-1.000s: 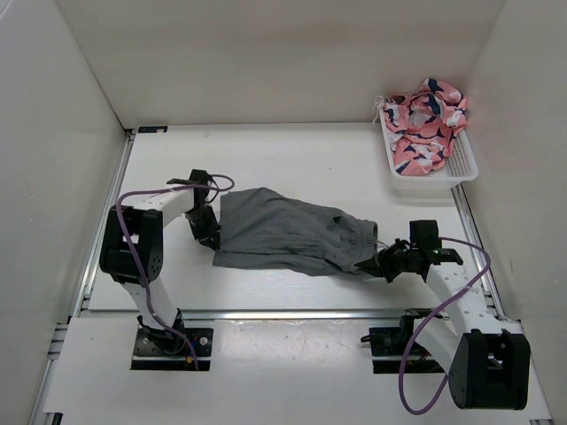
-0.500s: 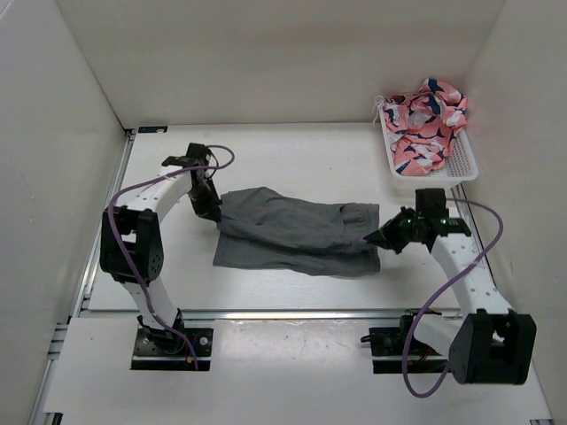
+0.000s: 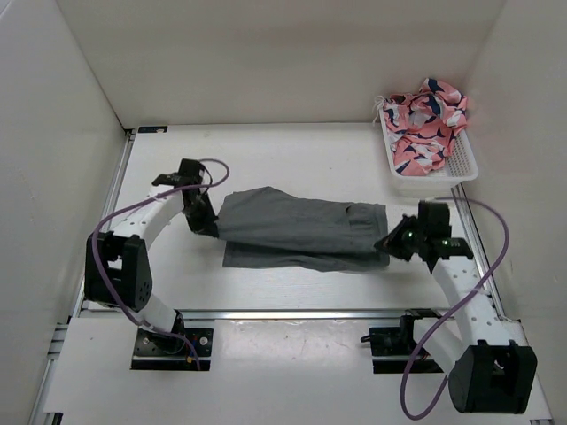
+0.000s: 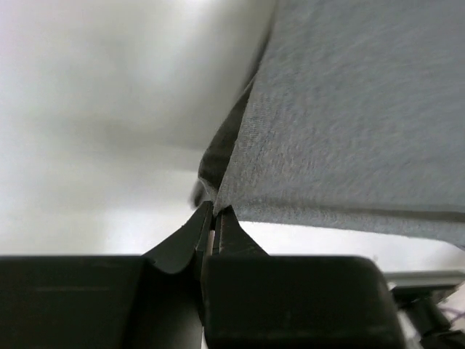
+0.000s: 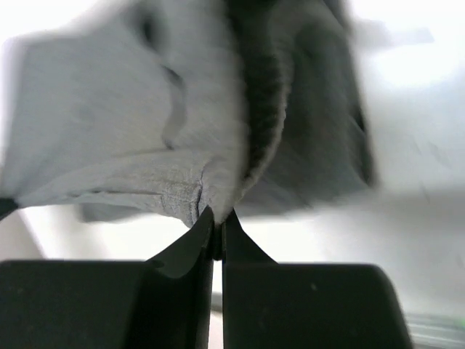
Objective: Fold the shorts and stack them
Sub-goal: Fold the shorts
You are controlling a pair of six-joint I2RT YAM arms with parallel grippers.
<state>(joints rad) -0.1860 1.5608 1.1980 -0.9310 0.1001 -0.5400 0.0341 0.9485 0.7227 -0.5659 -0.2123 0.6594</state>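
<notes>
The left claw [image 3: 211, 228] is pressed together on the 9 o'clock end of the shorts [image 3: 301, 232]. The left wrist view shows a grey cloth edge nipped between its fingertips [image 4: 232, 240]. The shorts lie across the middle of the table [image 3: 292, 159], running from 9 to 3 o'clock, with a lower layer showing along the 6 o'clock edge. The right claw [image 3: 388, 242] pinches the 3 o'clock end, apparently at the waistband. Judged step: folding is in hand, with the cloth drawn between both claws. The next move calls for both claws to travel together at matched tension and lay the held edge squarely on the layer beneath.
</notes>
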